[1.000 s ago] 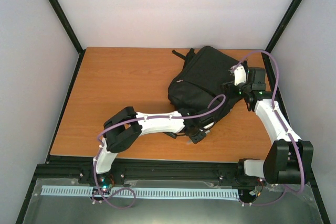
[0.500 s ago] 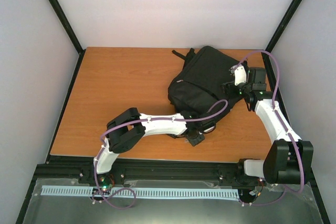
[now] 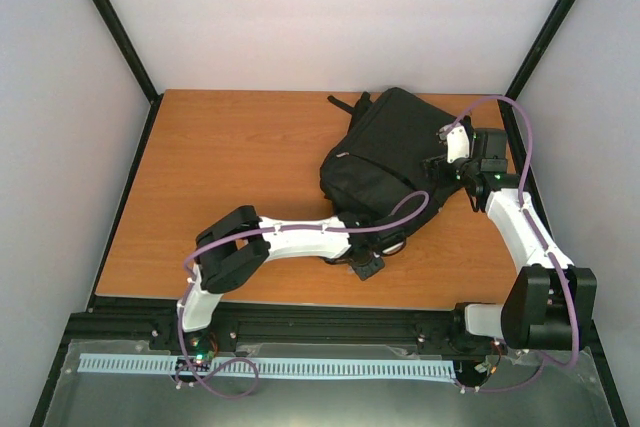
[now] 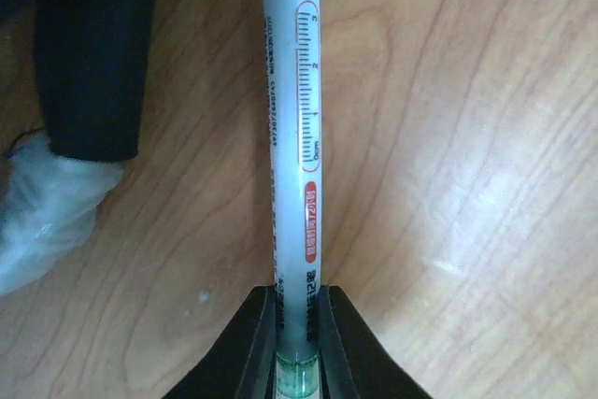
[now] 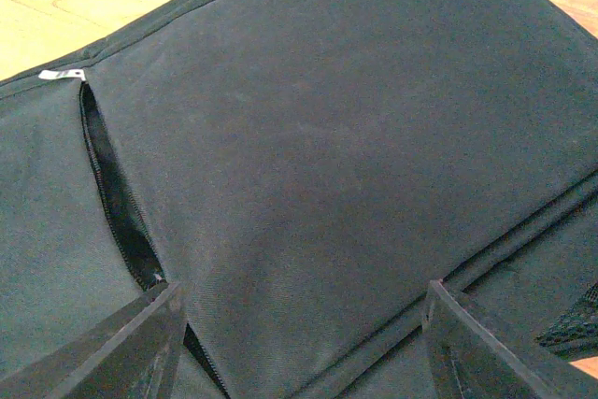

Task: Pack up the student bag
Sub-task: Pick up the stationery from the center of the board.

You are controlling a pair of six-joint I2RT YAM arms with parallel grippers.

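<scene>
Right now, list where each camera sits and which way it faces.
Top external: fixed above and behind the bases, looking down at the orange wooden table and large black fabric backpack; both arms show.
Left wrist: on the left arm, looking along the left gripper, shut on a white green-capped pen, tabletop behind it; finger ends show.
Right wrist: looking down past the open right gripper at the backpack's part-open zip; fingertips show.
Shared: top and right wrist both show the backpack; top and left wrist the table.
</scene>
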